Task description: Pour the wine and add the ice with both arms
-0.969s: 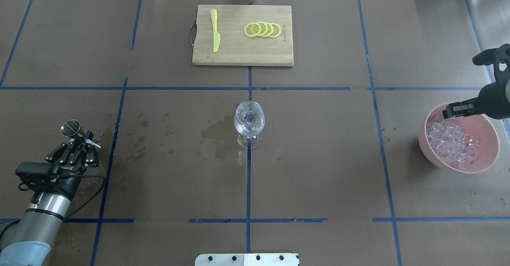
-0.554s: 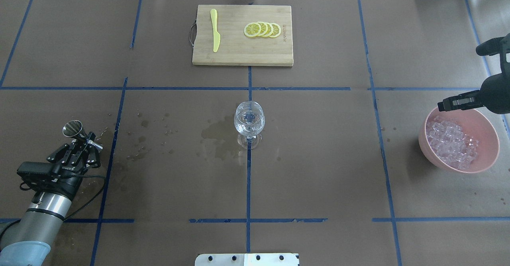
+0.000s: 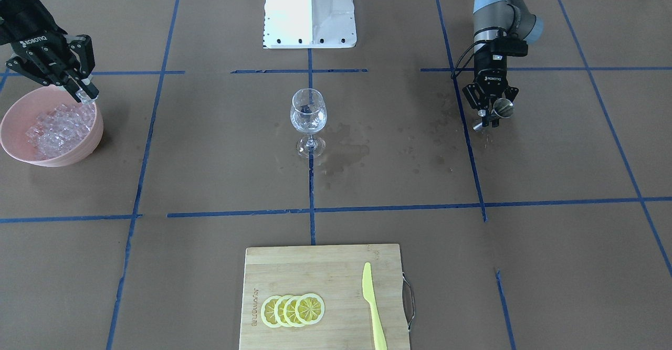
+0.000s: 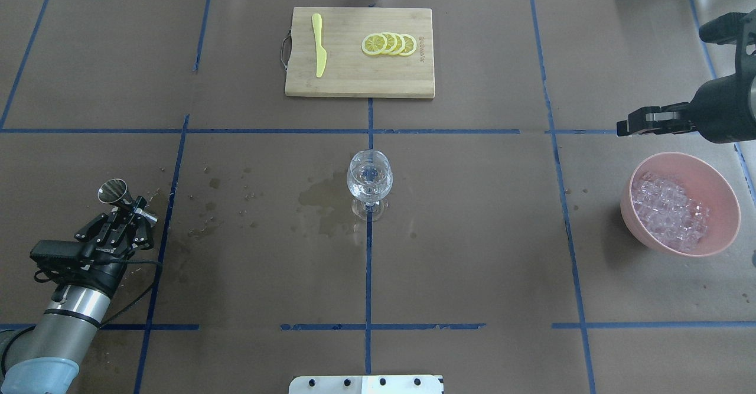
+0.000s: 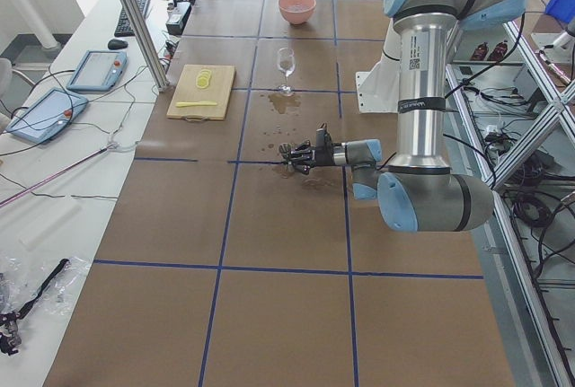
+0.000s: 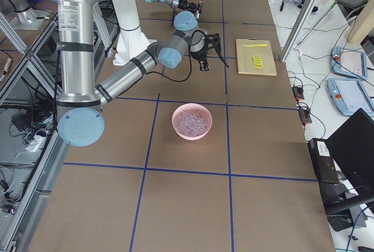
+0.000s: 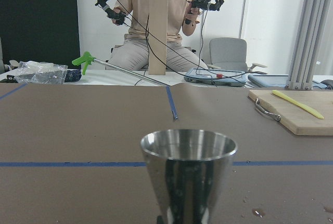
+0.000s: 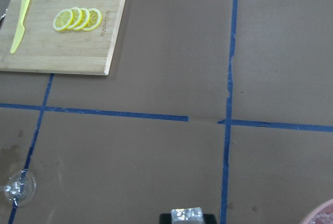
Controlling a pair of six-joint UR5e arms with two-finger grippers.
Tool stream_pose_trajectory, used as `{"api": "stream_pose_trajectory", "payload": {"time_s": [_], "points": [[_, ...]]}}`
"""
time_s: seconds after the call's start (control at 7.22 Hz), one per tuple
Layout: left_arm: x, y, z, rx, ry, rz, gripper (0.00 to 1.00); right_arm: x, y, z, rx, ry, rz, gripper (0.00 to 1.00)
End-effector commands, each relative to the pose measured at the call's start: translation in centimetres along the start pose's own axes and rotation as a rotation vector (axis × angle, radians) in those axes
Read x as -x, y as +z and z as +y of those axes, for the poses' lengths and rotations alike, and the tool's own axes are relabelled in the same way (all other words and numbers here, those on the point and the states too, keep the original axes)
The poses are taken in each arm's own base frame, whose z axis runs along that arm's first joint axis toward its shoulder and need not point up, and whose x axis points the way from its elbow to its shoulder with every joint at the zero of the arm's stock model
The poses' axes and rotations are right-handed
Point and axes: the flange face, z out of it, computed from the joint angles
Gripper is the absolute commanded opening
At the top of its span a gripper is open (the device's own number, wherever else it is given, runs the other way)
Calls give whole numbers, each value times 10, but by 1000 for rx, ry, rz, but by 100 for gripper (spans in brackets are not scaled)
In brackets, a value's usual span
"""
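1. Now the right claw [image 3: 84, 94] is pinched shut on one ice cube [image 8: 187, 213].
2. The ice heap [image 4: 667, 214] fills the pink bowl [image 4: 726, 228] below that claw.
3. The left claw [image 4: 137, 209] is clamped on a steel cup [image 7: 188, 177]; the wine glass [image 4: 370, 181] stands between both claws.

Bare table [image 4: 472, 234] between pink bowl [image 4: 711, 184] and lone upright wine glass [image 4: 370, 181]; cutting board [image 4: 354, 75] well beyond.

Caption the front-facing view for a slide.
Right gripper holds an ice cube near the pink bowl; left gripper holds a steel jigger; wine glass stands between them.
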Motion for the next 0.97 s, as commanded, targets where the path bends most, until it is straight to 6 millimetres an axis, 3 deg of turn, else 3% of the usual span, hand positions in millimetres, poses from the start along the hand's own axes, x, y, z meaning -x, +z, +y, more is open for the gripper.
{"api": "stream_pose_trajectory", "payload": {"time_s": [0.0, 0.42, 0.55, 0.69, 0.83], "points": [[-4, 0, -1, -1, -8, 3, 0, 25, -4, -10, -10, 33, -48, 0], [-4, 0, -1, -1, -8, 3, 25, 57, -5, -15, -7, 59, -101, 0], [-4, 0, -1, -1, -8, 3, 28, 61, -5, -16, -9, 59, -107, 0], [-4, 0, -1, -1, -6, 3, 40, 68, -2, -15, -3, 55, -115, 0], [-4, 0, -1, -1, -8, 3, 45, 71, -1, -14, 0, 60, -118, 0]]}}
